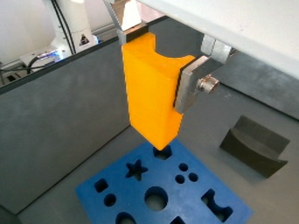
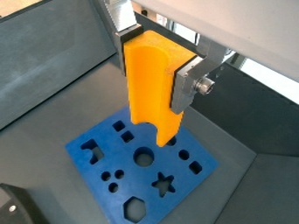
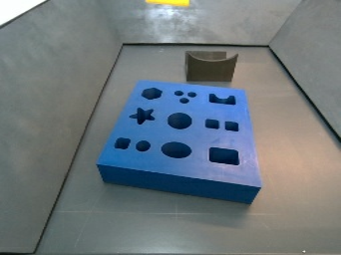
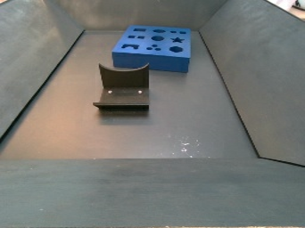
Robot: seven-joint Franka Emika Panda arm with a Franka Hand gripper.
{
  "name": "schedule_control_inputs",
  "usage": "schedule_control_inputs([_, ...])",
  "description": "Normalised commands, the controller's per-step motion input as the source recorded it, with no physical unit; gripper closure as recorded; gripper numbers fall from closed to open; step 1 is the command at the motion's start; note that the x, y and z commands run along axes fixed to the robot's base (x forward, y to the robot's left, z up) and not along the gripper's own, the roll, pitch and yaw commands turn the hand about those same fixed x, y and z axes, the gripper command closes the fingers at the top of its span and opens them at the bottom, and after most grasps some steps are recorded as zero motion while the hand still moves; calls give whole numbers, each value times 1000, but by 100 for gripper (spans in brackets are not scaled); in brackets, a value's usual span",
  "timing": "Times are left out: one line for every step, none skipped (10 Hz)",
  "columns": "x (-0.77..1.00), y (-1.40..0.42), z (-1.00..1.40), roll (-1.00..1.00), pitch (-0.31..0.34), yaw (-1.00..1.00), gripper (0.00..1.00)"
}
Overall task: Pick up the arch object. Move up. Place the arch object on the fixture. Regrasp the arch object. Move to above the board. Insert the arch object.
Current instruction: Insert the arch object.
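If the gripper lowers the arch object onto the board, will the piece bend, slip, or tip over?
The arch object looks like solid moulded plastic, so probably stiff. Its smooth faces may slip between the fingers of the gripper, which holds it high over the board. Standing tall and narrow, it would likely tip if released outside a cutout.

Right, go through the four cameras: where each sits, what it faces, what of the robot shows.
Wrist view: rides above the gripper, looking down at the yellow-orange plastic arch block it holds, over the thick blue cutout board.
Wrist view: same, opposite side; gripper, fingers.
Side view: high, board near, dark U-topped fixture behind; only a yellow sliver at the top edge.
Side view: fixture near; no robot.
All share the board.
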Motion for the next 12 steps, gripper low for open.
schedule_control_inputs([0,0,0,11,0,0,100])
schedule_control_inputs([0,-43,0,0,0,20,100])
schedule_control_inputs([400,46,-103,0,0,0,100])
schedule_control_inputs([734,146,-266,19,0,0,100])
schedule_control_inputs([1000,311,-374,17,70,14,100])
schedule_control_inputs([1000,314,-409,0,67,20,100])
schedule_control_inputs([1000,326,-434,0,51,14,100])
schedule_control_inputs([1000,294,-511,0,53,0,100])
schedule_control_inputs([1000,389,-614,0,10,-226,100])
schedule_control_inputs([914,389,-594,0,0,-363,100])
schedule_control_inputs([957,380,-503,0,0,-314,100])
schedule_control_inputs([1000,354,-457,-11,0,-246,100])
